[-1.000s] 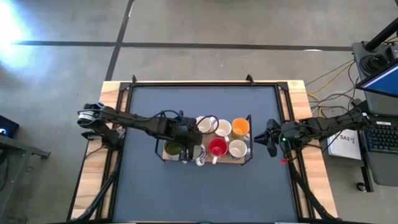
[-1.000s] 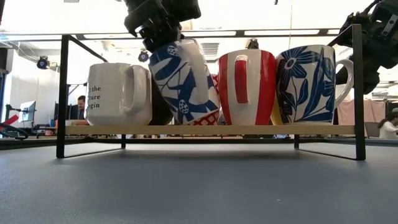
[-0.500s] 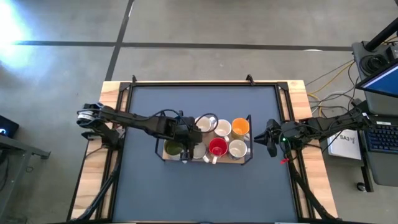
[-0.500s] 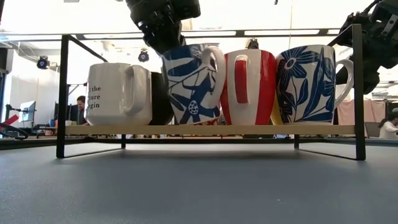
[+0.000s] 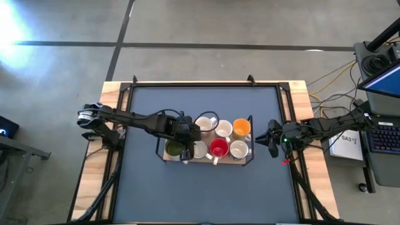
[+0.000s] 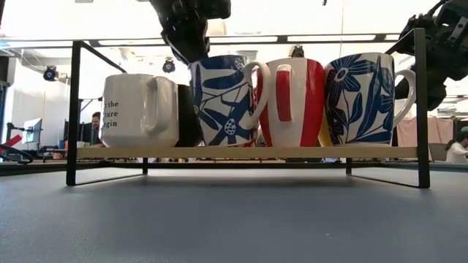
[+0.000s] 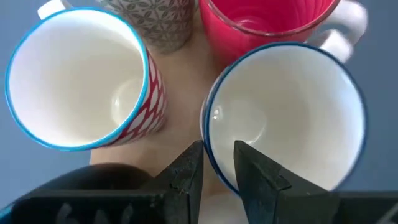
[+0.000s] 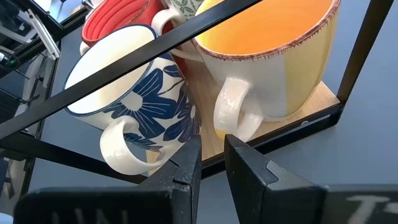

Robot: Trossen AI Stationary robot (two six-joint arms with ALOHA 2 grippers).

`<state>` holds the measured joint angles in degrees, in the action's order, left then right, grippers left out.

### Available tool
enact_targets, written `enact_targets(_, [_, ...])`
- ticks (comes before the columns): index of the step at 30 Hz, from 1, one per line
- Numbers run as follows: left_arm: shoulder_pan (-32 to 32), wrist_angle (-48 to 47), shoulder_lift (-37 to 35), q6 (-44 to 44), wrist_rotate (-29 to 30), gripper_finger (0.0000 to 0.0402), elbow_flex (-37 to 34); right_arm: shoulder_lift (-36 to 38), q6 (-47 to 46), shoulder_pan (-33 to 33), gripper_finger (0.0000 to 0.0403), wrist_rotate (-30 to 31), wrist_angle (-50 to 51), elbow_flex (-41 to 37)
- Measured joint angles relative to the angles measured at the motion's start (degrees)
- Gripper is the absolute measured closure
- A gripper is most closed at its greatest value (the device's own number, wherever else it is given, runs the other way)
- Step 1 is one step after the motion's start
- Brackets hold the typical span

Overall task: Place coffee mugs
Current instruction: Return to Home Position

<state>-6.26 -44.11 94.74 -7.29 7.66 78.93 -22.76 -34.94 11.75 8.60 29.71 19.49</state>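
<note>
Blue-flowered mug (image 6: 223,102) is standing upright on the wooden shelf (image 6: 248,153), front row, tucked between the lettered white mug (image 6: 135,109) and the red mug (image 6: 292,102), with its handle turned toward the red one and close against it. The left tool (image 7: 217,148) sits right on top of it! The wrist view shows one finger outside the blue rim and one inside, the wall of the mug running through the gap. There's a sliver of space beside that wall, so I judge the grip let go, not clamped.

This is glazed ceramic: rigid, weighty for its size, slick under the pads, and quick to chip against its neighbours. The rim wall is the sensible place to pinch, one finger in and one out, since the handle is crowded. Any exit looks best straight up, because a sideways drag could tip it into the red mug.

Over at the shelf's right end, the right tool (image 5: 270,139) waits at about the height of the mug tops, narrowly parted and holding nothing, facing the orange mug (image 5: 242,128)
</note>
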Motion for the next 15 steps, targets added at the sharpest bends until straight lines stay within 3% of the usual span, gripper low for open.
enact_targets(15, [0.0, -4.9, 0.0, -2.3, 0.5, 0.0331, 6.3, 0.0, 0.0, 0.0, 0.0344, 0.0, 0.0, 0.0])
